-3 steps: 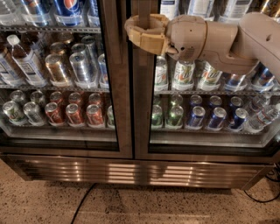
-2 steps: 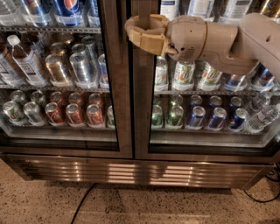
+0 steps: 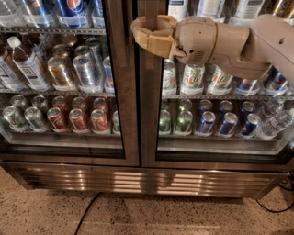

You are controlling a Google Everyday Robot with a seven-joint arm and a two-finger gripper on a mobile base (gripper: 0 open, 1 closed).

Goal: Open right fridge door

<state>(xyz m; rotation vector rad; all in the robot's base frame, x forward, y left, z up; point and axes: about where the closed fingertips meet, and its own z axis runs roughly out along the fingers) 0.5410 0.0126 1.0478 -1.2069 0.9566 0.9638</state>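
Camera view: hand upper centre, fingers wrapped narrow round the handle at the left edge of the right fridge door. Door fills the right half, shut. Grasp looks set; next you pull outward in an arc.
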